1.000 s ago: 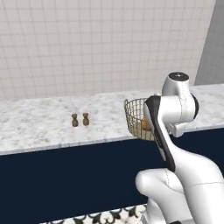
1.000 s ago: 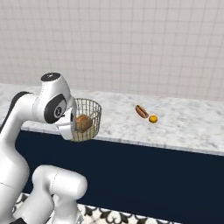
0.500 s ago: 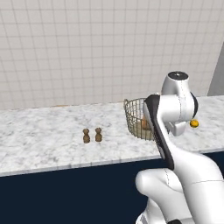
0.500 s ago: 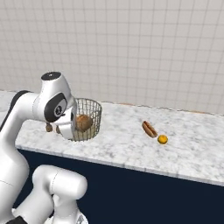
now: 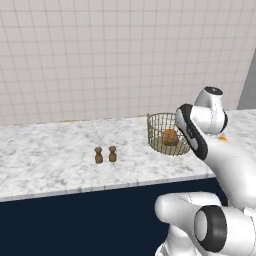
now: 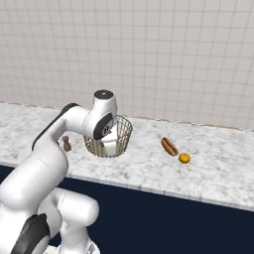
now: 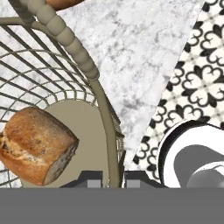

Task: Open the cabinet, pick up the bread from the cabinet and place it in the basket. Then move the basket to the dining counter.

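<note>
I keep the gripper (image 7: pixel 108 178) pinched tight on the rim wire of the basket (image 7: pixel 70 41), lower centre: light, stiff, bread (image 7: pixel 37 145) loose inside.

My marble dining counter (image 5: pixel 45 165) holds the wire basket (image 5: pixel 162 134), two little brown shakers (image 5: pixel 105 155) side by side, a hot dog (image 6: pixel 169 146) and a small orange (image 6: pixel 184 158).

No text, label, brand, number or sign can be read on anything that is pictured.
</note>
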Tool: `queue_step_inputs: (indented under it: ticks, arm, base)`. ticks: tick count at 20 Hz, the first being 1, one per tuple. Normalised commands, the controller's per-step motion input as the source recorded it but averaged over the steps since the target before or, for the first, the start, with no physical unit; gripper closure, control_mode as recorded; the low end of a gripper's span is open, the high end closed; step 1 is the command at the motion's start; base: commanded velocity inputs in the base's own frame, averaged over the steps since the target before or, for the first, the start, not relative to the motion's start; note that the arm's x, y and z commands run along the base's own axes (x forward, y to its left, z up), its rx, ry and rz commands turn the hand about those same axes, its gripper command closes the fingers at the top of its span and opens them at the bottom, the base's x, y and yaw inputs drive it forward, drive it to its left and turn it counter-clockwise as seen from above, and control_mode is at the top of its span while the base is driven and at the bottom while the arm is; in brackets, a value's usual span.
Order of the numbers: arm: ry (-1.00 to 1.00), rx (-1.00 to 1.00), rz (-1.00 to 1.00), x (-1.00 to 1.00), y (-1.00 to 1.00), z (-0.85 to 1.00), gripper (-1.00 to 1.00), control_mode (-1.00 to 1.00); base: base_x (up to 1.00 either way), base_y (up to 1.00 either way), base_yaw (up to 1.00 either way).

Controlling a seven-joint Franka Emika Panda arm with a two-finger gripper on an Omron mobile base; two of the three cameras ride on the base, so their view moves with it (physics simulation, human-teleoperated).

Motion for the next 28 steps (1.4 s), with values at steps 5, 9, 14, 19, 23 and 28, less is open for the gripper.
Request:
queue_step_inputs:
  ticks: [5, 9, 14, 19, 23, 28]
  arm:
    - [0.11, 0.00, 0.07, 1.00, -0.02, -0.62, 1.00, -1.00]
    - [0.05, 0.00, 0.03, 0.96, 0.00, -0.57, 1.00, -1.00]
    - [-0.01, 0.00, 0.00, 0.79, 0.00, -0.42, 1.00, -1.00]
    - [-0.02, -0.02, 0.00, 0.70, 0.00, -0.28, 1.00, -1.00]
    - [-0.01, -0.02, 0.00, 0.19, 0.00, -0.13, 1.00, -1.00]
    - [-0.01, 0.00, 0.00, 0.00, 0.00, 0.02, -1.00, -1.00]
  base:
    - [0.00, 0.00, 0.00]
    - [0.00, 0.00, 0.00]
    - [0.00, 0.00, 0.00]
    - [0.00, 0.00, 0.00]
    - [0.00, 0.00, 0.00]
    - [0.00, 0.00, 0.00]
